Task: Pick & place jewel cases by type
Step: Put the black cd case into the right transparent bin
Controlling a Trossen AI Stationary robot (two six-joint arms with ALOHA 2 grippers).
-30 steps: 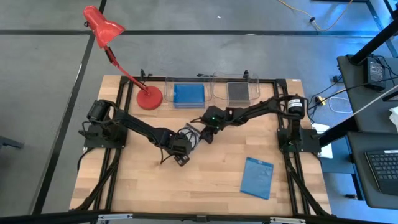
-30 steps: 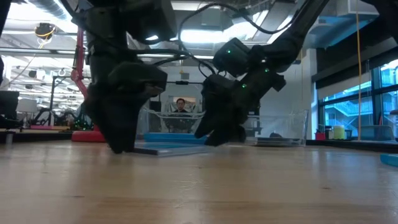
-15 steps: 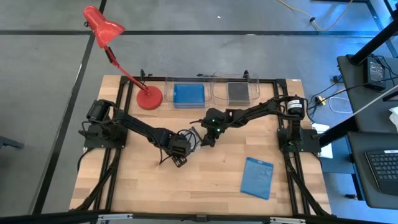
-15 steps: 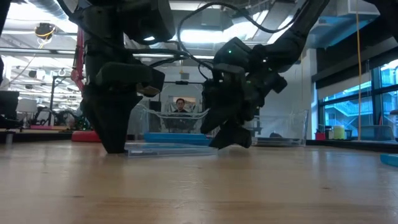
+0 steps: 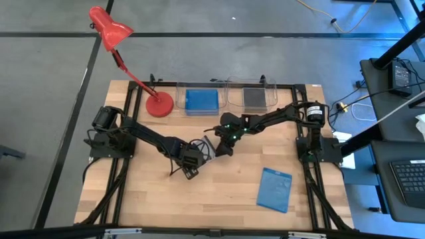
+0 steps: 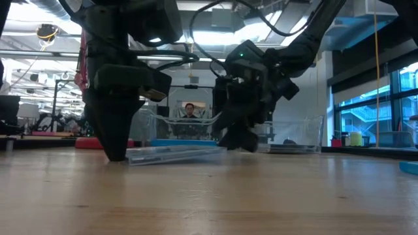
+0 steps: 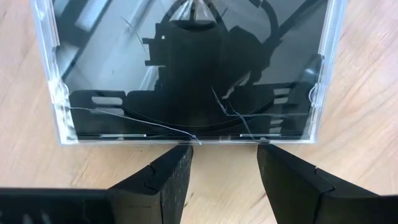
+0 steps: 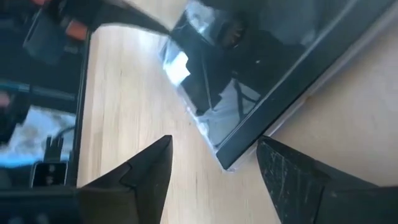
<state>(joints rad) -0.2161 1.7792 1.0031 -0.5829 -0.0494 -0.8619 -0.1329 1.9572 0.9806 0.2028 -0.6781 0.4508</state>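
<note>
Clear jewel case (image 7: pixel 186 68): flat on counter (image 5: pixel 226 189) between both grippers
Left gripper (image 7: pixel 224 163): jaws open, at its edge
Right gripper (image 8: pixel 214 158): jaws open; line up with the edge squarely

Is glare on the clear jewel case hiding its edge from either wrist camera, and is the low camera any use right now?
Left wrist view: the clear jewel case mirrors the arm and ceiling, yet its cracked near edge reads sharply, in front of the open left gripper. Right wrist view: bright glare patch, soft focus, corner still visible ahead of the open right gripper. Low view: arms backlit into silhouettes, case a thin sliver.
</note>
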